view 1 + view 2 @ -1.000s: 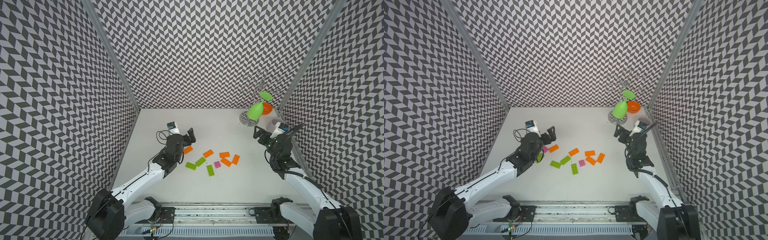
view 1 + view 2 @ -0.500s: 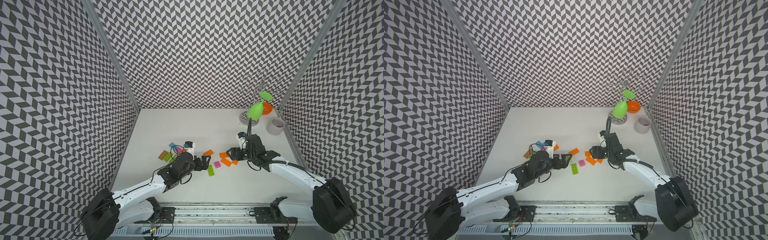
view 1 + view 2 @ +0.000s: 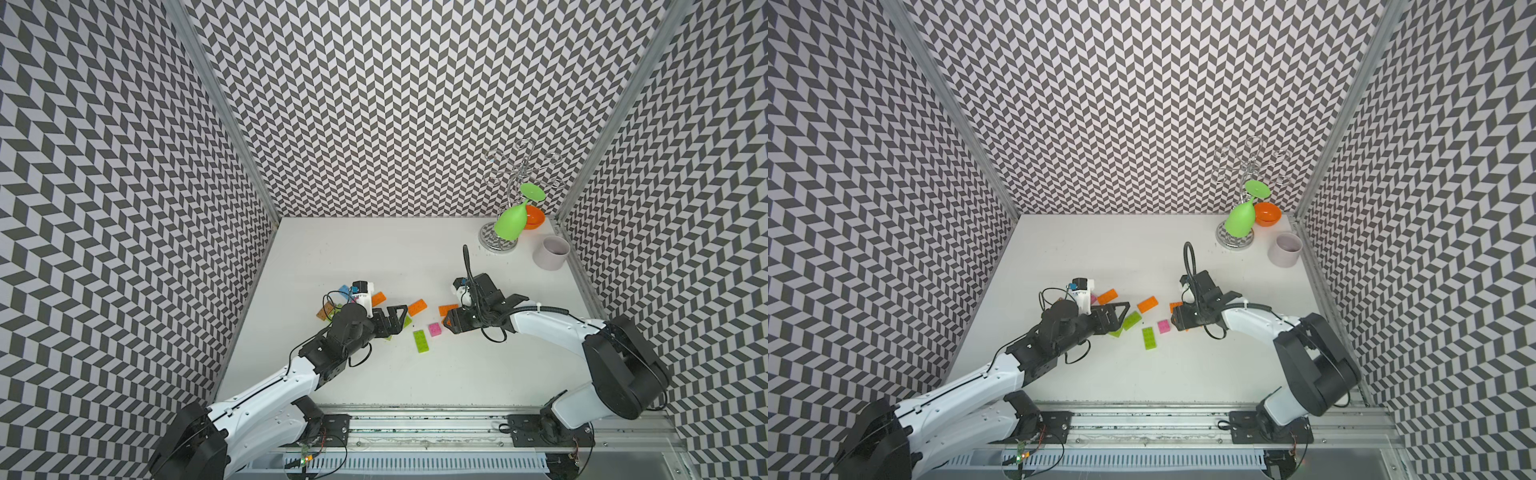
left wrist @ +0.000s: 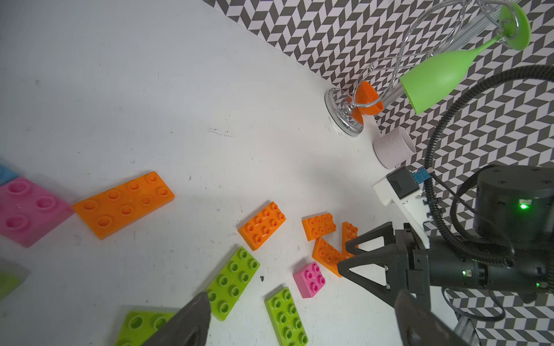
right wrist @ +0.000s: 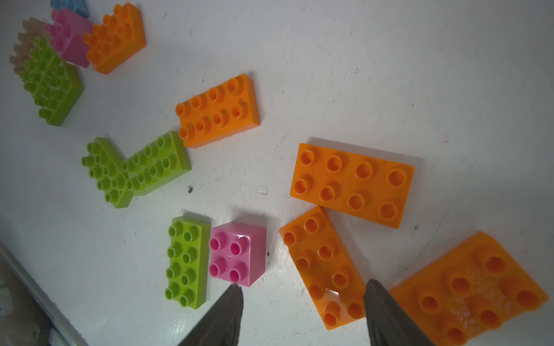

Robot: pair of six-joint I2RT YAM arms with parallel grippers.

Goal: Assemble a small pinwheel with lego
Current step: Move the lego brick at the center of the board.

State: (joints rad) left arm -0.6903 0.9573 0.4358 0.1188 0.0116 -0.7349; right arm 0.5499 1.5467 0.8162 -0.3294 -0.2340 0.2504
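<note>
Since a second earlier, the left arm (image 3: 270, 386) and the right arm (image 3: 548, 332) have swung in from the sides and come down to the lego (image 3: 417, 307). The bricks that show at both moments have not shifted. The pieces lie loose on the desk (image 3: 374, 249), just below the middle of the frame in both top views.

Left of centre: a tight cluster (image 3: 326, 311) of brown, blue, pink and orange bricks, partly hidden by the left arm.

Next: the left fingers (image 4: 192, 322), spread wide and empty. In the left wrist view a lime oblong (image 4: 232, 283) lies just past one fingertip, its long axis pointing away from the hand.

Centre: a second lime oblong (image 3: 420, 340) with a pink square (image 3: 435, 329) just beside its long flank, nearer the right arm.

Right of centre: the right fingers (image 5: 230, 311), parted with nothing gripped. In the right wrist view the near end of an orange oblong (image 5: 323, 266) sits in the gap, off-centre toward one finger; whether that finger touches it cannot be told. Its long axis runs forward from the fingers, somewhat askew. Closing would likely pinch its short width, and the skew may twist it.
</note>
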